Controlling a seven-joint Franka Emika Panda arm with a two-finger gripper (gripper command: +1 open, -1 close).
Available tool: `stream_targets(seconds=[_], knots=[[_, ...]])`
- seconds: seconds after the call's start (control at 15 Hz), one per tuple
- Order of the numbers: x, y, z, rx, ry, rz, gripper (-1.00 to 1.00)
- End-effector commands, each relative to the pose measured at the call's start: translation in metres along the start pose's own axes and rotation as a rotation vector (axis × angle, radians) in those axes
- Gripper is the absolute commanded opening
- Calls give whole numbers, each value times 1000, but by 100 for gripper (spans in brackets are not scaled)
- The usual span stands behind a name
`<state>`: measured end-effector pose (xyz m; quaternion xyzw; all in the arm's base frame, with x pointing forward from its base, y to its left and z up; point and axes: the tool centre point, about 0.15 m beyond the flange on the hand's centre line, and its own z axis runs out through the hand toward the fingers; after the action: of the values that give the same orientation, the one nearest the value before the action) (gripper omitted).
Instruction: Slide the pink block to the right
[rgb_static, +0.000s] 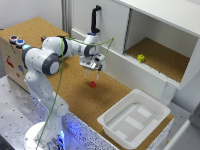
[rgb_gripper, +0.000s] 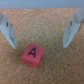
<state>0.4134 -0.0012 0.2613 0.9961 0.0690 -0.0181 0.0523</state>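
Cork covers the table (rgb_static: 75, 95), and going from the exterior view's left, the hand (rgb_static: 93, 73) hangs above it with its fingers (rgb_gripper: 8, 31) spread apart and nothing between them. The pink block (rgb_static: 93, 84) sits on the cork just beneath the fingertips, apart from them; in the wrist view it lies a little off the line between the two fingers, not squarely centred, a letter A on top. I judge the hand must drop beside it before pushing. How high the tips are I cannot tell.

Cork-topped table (rgb_static: 75, 95), white cabinet (rgb_static: 165, 30), perforated metal floor (rgb_static: 12, 110).
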Motion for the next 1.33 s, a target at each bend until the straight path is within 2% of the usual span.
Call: stream_targets(seconds=[0.0,0.27,0.33,0.8,1.27], knots=[[-28,33,15,204,203,141,100],[-27,53,8,196,208,138,100],[-27,55,9,185,203,134,-100],[-33,48,46,189,104,139,-100],[-15,22,51,176,90,131,-100]])
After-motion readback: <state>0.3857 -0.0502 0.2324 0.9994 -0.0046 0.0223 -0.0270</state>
